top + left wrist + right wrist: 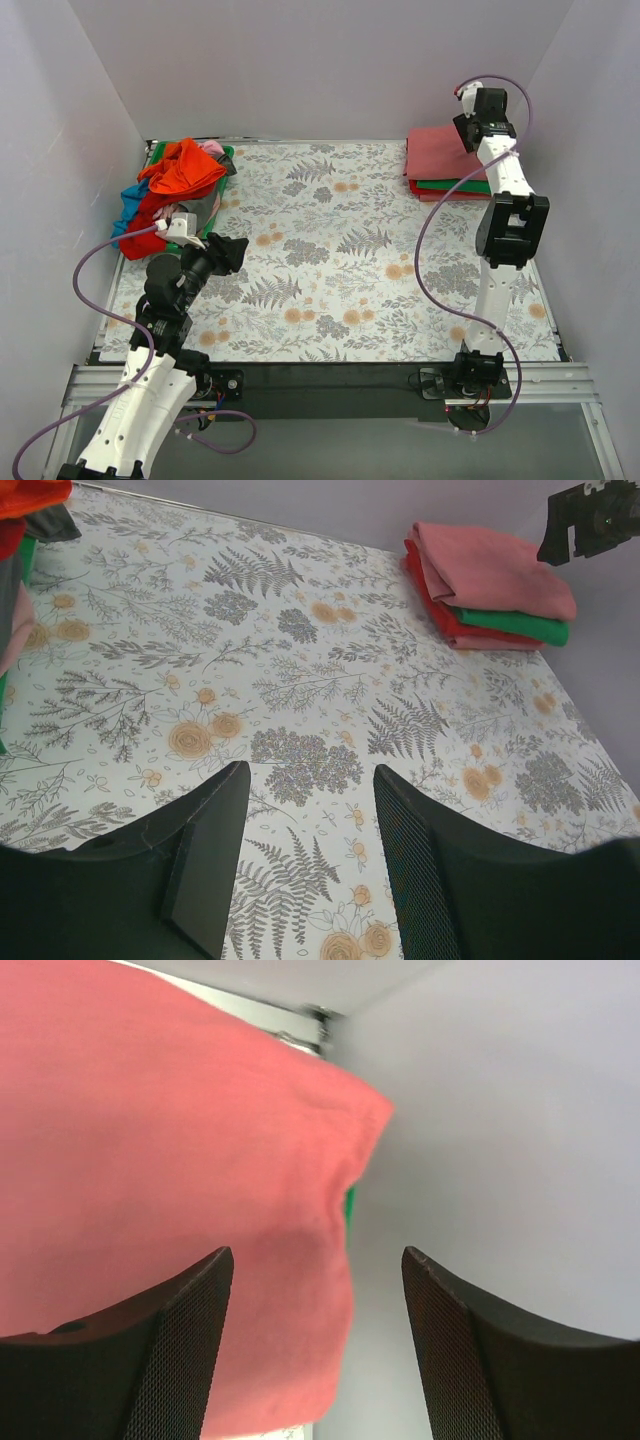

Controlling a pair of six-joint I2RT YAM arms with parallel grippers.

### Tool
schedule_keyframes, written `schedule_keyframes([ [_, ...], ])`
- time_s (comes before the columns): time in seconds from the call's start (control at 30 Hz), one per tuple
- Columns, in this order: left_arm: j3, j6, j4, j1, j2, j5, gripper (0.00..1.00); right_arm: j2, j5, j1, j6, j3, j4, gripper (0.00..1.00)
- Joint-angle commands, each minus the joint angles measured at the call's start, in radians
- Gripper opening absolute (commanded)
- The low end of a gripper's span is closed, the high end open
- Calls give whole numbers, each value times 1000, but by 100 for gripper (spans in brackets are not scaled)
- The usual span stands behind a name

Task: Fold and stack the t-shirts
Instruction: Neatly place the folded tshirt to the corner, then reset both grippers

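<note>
Snagging is the main risk. The dusty-rose t-shirt (pixel 150 1160) lies topmost on the folded stack (pixel 445 172), over a green t-shirt (pixel 512 626) and a red t-shirt (pixel 432 600). The right gripper (pixel 315 1260) hangs just above the stack's edge, jaws spread wide and empty, so a low exit could drag the fold loose. Well apart from the stack, across the floral table covering (pixel 330 250), the left gripper (pixel 310 775) hovers half-spread and empty beside the unfolded heap (pixel 175 185).

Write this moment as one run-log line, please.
right tool: open, empty, at folded stack edge | left tool: open, empty, above floral cover | unfolded pile: far left corner
</note>
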Motion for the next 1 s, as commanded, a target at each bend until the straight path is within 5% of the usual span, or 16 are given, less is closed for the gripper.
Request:
schedule_keyframes([
  [0.0,-1,15,12,1,-10,10,52,-149,-323,5,26,1,-86,75],
  [0.2,3,38,4,1,-25,57,54,-248,-996,0,-26,-133,-284,77],
  [0.37,43,7,-39,1,-24,30,70,-502,-1093,15,18,-423,-243,86],
  [0.4,63,-16,-55,1,-14,-16,80,-546,-1043,14,64,-516,-225,91],
  [0.57,259,-103,-236,1,166,-90,82,-919,-756,-3,177,-833,-28,98],
  [0.73,432,-89,-333,4,321,-59,82,-1286,-193,-32,414,-1117,185,98],
  [0.97,511,-34,-361,4,332,13,82,-1472,-33,-35,465,-1212,93,98],
])
